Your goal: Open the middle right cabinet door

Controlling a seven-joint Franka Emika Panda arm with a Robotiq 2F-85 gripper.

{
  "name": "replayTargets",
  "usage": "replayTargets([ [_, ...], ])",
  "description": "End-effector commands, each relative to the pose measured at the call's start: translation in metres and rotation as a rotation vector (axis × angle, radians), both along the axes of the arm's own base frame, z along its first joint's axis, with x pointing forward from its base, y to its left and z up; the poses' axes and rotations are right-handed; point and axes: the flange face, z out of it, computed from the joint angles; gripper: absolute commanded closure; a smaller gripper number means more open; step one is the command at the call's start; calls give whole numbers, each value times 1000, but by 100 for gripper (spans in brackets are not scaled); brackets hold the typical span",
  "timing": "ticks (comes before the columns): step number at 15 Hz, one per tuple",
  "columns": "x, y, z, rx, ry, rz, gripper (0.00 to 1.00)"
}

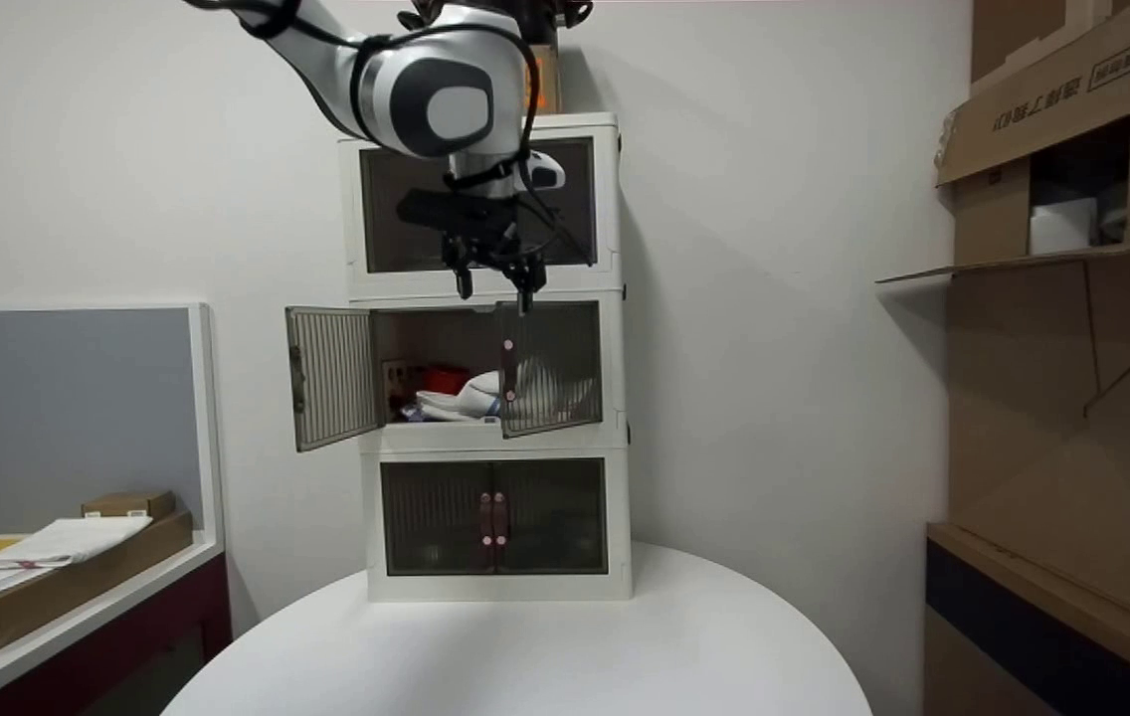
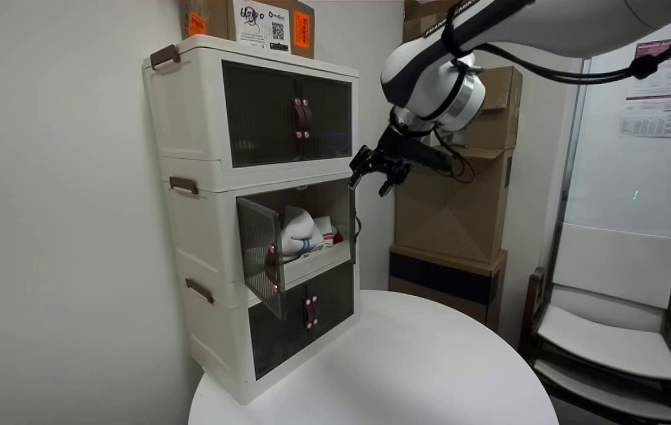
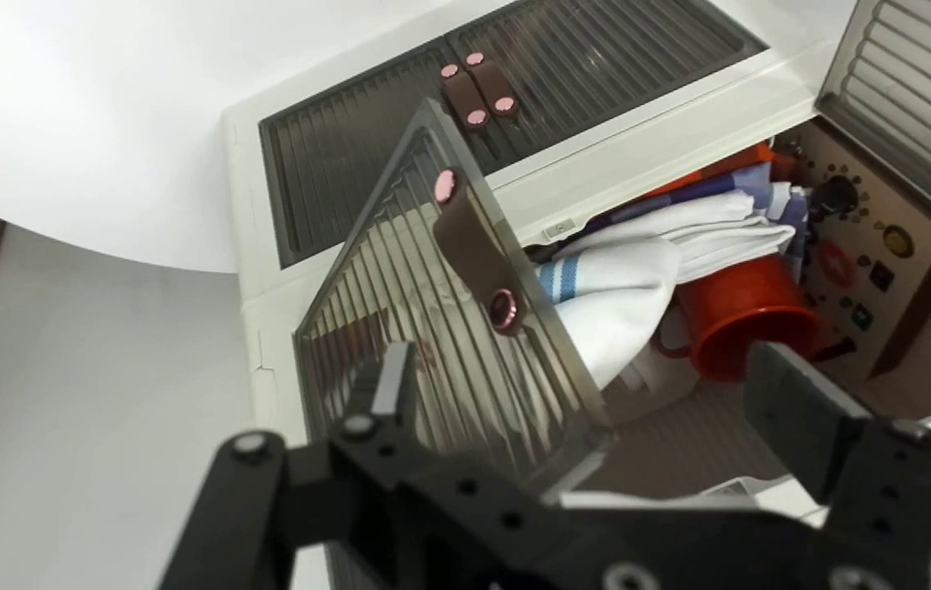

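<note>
Fingers spread, nothing gripped, near the top of the partly open middle right cabinet door, hinged right in the middle tier; opening step looks half done, so next probably lower behind its free edge and swing it wider.

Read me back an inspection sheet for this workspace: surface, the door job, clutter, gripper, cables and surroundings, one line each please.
Surface: white table with a rounded edge, carrying the three-tier cabinet.
Job's things: middle right cabinet door open, swung outward; its left twin door open too.
Clutter: white cloth and red mug inside the cabinet; cardboard packaging on top.
Gripper: open, nothing seen held; whether it touches the door cannot be told.
Cables: black, strapped along the arm, with a loop beside the gripper.
Surroundings: stacked cardboard boxes and a chair.
</note>
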Motion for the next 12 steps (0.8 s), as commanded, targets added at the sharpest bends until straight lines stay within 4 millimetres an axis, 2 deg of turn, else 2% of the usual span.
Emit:
replayTargets([
  [1, 4, 12, 34, -24, 47, 14, 0],
  [5, 27, 8, 54, -56, 135, -35, 0],
  [8, 45, 3, 54, -79, 241, -94, 0],
  [12, 69, 7, 52, -73, 330, -129, 0],
])
